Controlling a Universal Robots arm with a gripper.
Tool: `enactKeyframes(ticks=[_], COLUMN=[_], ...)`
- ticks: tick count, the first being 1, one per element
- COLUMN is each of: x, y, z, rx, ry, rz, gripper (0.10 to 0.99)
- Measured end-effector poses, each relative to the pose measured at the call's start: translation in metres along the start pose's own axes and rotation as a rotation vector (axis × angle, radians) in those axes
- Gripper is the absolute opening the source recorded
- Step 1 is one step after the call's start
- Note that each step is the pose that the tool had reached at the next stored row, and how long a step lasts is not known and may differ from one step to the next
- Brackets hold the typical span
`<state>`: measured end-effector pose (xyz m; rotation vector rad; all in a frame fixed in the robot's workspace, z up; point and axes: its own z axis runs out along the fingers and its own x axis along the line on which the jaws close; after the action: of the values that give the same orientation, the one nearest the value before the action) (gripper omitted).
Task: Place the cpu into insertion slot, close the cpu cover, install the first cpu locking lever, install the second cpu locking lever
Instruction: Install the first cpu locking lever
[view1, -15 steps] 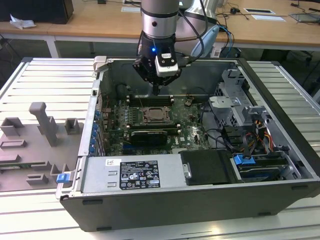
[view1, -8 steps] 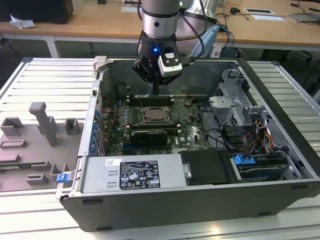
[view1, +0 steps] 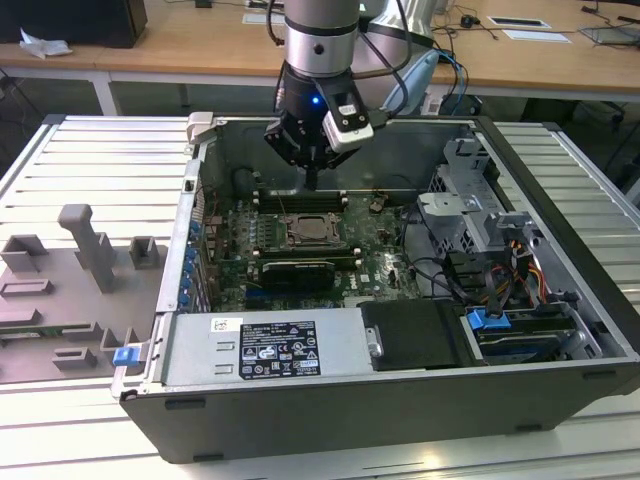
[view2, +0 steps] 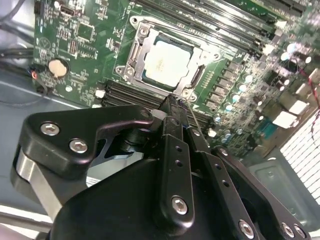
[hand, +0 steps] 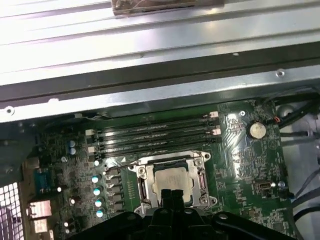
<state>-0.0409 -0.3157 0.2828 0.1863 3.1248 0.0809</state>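
Claw (view1: 312, 182) clenched, nothing held, hanging at 12 o'clock of cpu (view1: 313, 232) in exterior view; cpu seated in insertion slot (view1: 290, 235); memory slots (view1: 300, 201) between them; black card (view1: 295, 270) at 6 o'clock.

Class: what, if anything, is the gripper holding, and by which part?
Nothing: the gripper is shut and empty above the board, and the cpu lies in the insertion slot.

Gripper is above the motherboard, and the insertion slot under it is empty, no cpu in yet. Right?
Not empty. The cpu already lies in the insertion slot, as the second wrist view shows. The rest holds: the gripper is above the motherboard.
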Motion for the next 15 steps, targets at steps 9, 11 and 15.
enactKeyframes(ticks=[9,11,15], x=[0.0,0.0,0.0], y=[0.0,0.0,0.0], z=[0.0011,0.0014,0.0019], rx=[0.001,0.0,0.0], ry=[0.0093,0.0108,0.0116], rz=[-0.178,-0.209,-0.225], gripper=[0.106,0.106,0.106])
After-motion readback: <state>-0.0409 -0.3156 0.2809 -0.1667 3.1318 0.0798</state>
